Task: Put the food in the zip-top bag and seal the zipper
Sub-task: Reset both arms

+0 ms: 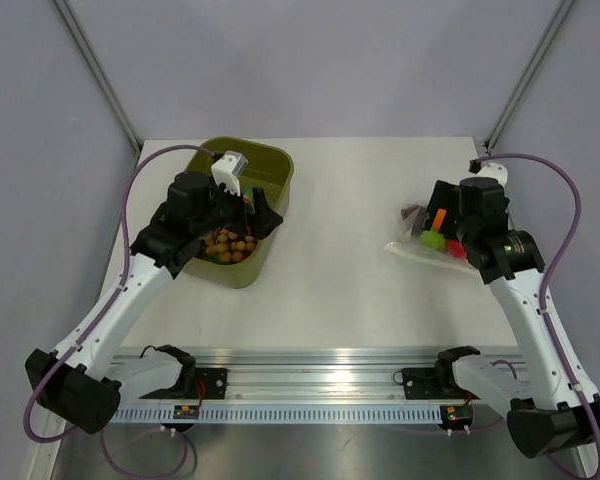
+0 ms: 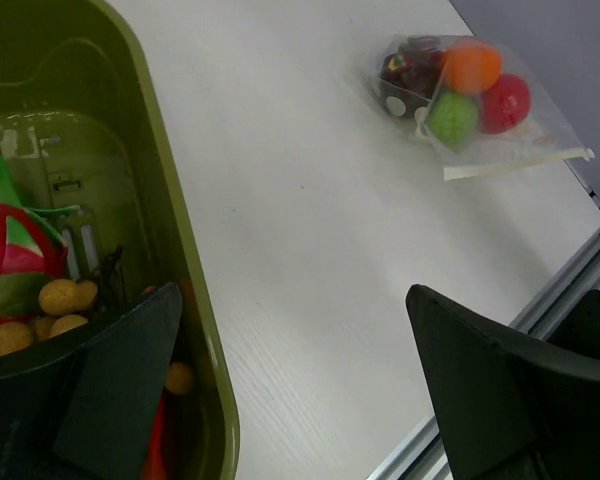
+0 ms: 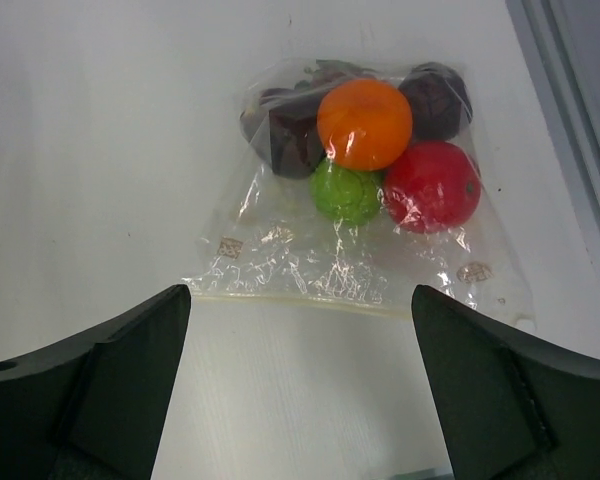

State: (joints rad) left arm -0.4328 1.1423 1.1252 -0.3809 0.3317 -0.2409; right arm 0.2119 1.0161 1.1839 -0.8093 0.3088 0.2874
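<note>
Food lies inside the one zip-top bag on the bench's right side: one orange piece, one green piece, one red piece and at least two dark purple pieces. The single zipper faces the right end effector, fingers apart and holding nothing. The left end effector, fingers also apart, hovers at the one olive tub's rim.

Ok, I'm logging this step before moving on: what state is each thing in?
zip-top bag: lying flat, filled.
zipper: appears pressed shut.
food: orange, green, red and dark pieces, all inside the bag.
green tub: upright, holding small tan balls and other toys.
left tool: open, empty, at the tub's wall.
right tool: open, empty, above the bag.
</note>
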